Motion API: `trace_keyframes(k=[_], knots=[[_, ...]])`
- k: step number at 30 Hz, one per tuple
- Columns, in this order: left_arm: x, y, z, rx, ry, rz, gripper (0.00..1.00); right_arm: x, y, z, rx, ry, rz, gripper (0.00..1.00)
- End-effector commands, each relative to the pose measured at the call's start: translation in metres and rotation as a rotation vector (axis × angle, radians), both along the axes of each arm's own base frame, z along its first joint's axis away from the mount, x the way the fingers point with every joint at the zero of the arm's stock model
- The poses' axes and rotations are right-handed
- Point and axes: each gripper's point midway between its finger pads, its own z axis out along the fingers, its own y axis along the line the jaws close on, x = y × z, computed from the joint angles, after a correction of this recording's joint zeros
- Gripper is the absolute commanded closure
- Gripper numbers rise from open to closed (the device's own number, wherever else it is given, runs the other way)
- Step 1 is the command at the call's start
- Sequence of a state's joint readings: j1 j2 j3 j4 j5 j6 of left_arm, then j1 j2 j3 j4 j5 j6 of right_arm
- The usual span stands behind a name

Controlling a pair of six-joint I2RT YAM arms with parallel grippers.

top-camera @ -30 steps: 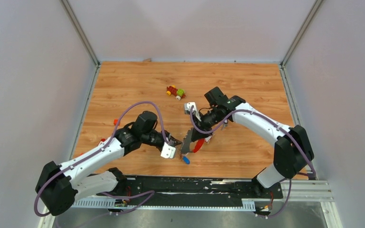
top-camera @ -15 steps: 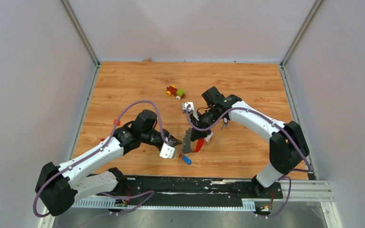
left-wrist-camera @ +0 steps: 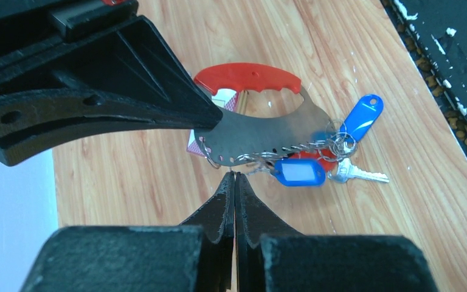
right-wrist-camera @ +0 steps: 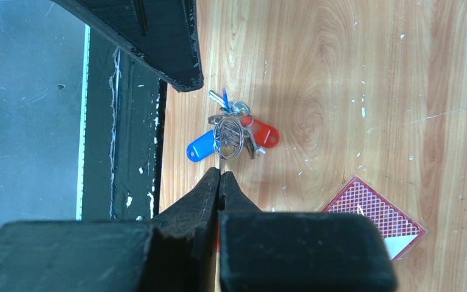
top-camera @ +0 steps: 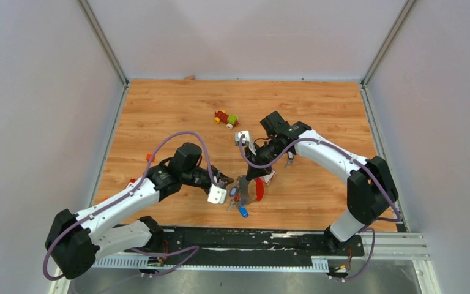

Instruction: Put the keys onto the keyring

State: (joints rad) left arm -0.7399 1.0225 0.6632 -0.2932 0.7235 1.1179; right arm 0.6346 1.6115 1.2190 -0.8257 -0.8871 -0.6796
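- Top external, nearest edge: both arm bases bolted to a black rail [top-camera: 257, 237], forearms angled inward over the wooden table [top-camera: 159, 104].
- Then the left gripper [left-wrist-camera: 234, 177]: closed tight on nothing, tips just beneath the lower edge of the keyring [left-wrist-camera: 261, 137].
- Beside it, the keys [left-wrist-camera: 325, 159]: hanging in a bunch from the grey fob, above the table close to the front edge; two blue plastic tags, a red one half hidden behind them, one bare silver key pointing away from the grippers; hung on small wire rings, with a short twisted chain running along the grey fob's lower edge.
- On the nearer blue tag [left-wrist-camera: 301, 172]: a pale label window, any writing too small to read.
- Above the bunch, the keyring itself: grey crescent fob standing on edge, red crescent arched over it, between the two grippers.
- On its end away from the keys, the right gripper [right-wrist-camera: 219, 175]: clamped shut, pinching the grey fob.
- Just beyond, a red mesh-patterned packet [right-wrist-camera: 374, 213] lying flat, one white corner showing.
- Farthest back, a red, yellow and green toy car [top-camera: 226, 118], well apart from everything else.
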Motion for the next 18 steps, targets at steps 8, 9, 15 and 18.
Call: trace_keyframes(k=[8, 9, 15, 18], knots=[[0.017, -0.002, 0.012, -0.061, -0.019, 0.097, 0.78, 0.003, 0.008, 0.034, 0.096, -0.054, 0.026, 1.0], [0.017, -0.003, 0.015, -0.067, -0.016, 0.096, 0.71, 0.001, 0.008, 0.037, 0.109, -0.054, 0.037, 1.0], [0.019, -0.009, 0.025, -0.065, -0.006, 0.07, 0.49, -0.012, 0.007, 0.051, 0.161, -0.05, 0.102, 1.0], [0.017, -0.014, 0.029, -0.066, 0.013, 0.046, 0.47, -0.014, 0.006, 0.056, 0.171, -0.056, 0.112, 1.0]])
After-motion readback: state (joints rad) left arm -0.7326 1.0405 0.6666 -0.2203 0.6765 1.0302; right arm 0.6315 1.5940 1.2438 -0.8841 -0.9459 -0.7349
